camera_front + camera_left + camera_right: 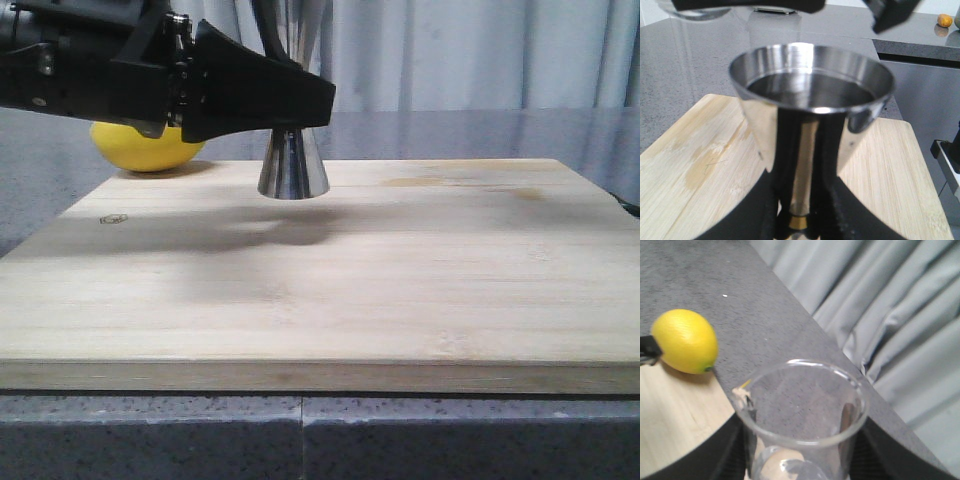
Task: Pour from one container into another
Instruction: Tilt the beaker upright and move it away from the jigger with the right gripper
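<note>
The steel jigger (293, 165) is held upright above the wooden board (330, 290), toward its far left. My left gripper (305, 100) reaches in from the left and is shut on the jigger's narrow waist. In the left wrist view the black fingers (760, 210) flank the gold band below the jigger's wide open mouth (812, 75). In the right wrist view my right gripper (802, 450) is shut on the clear glass beaker (800, 410), with its rim and pour lip facing the camera. Whether the beaker holds liquid cannot be told. The beaker is raised above the jigger; black finger parts (890, 15) show there.
A yellow lemon (145, 148) lies on the grey counter just behind the board's far left corner, also seen as the lemon (685, 340) in the right wrist view. Grey curtains (880, 315) hang behind the counter. The board's near edge (320, 375) runs along the counter front.
</note>
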